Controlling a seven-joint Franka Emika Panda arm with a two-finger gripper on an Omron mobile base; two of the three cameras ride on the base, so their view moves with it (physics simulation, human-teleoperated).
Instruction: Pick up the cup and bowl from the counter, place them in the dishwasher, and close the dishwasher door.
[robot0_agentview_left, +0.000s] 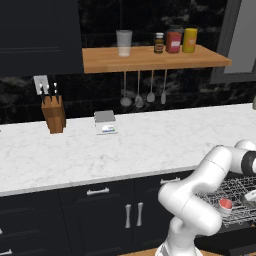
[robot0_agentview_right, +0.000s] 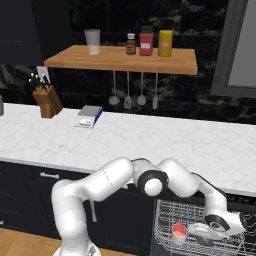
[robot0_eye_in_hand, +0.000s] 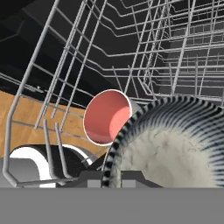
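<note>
Counter bare of dishes. Dishwasher open, wire rack pulled out. Bowl, striped rim, clamped in the gripper, low over the rack beside the cup, already racked. Left to do, likely: release bowl, shut the door.

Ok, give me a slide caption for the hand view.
Gripper holding the striped bowl inside the dishwasher rack, beside the red cup.
</note>
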